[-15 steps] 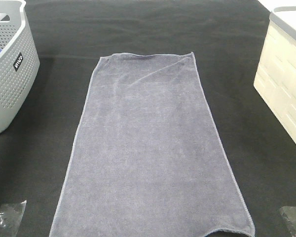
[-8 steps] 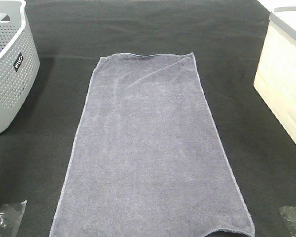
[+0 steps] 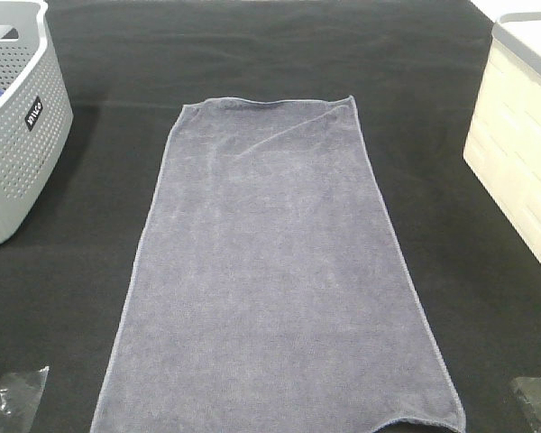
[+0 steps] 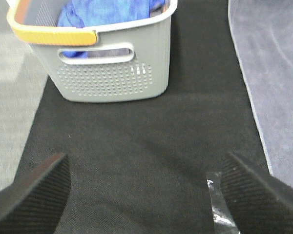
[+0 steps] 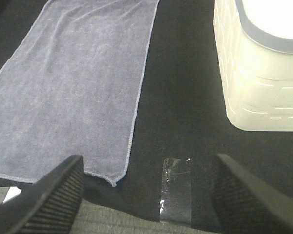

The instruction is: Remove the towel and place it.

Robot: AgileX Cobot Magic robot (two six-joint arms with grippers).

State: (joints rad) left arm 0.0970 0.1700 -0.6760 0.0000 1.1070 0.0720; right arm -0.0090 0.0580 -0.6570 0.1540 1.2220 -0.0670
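1. Grey-lavender plush: the towel (image 3: 279,271) lies flat and spread lengthwise on the black cloth (image 3: 252,54) in the high view, its near end running off the frame's bottom edge. A grey perforated basket (image 3: 18,135) stands well apart on the left, a cream bin (image 3: 518,171) well apart on the right. Looks already taken out & laid down, so the task seems near done. Clear tape patches (image 3: 13,397) sit at both near corners, prob. pinning the cloth.

2. Left wrist view: left gripper (image 4: 146,190) hangs w/ jaws spread wide, nothing between them, over bare black cloth. Grey basket ahead w/ blue fabric (image 4: 107,12) inside; towel's hem at the side, not touched.

3. Right wrist view: right gripper (image 5: 146,195) likewise wide apart & empty, above a tape strip (image 5: 176,187). Towel's near corner just beside, apart from the fingers (image 5: 53,200); cream bin opposite. Both arms are still moving, but clear, so the towel stays undisturbed.
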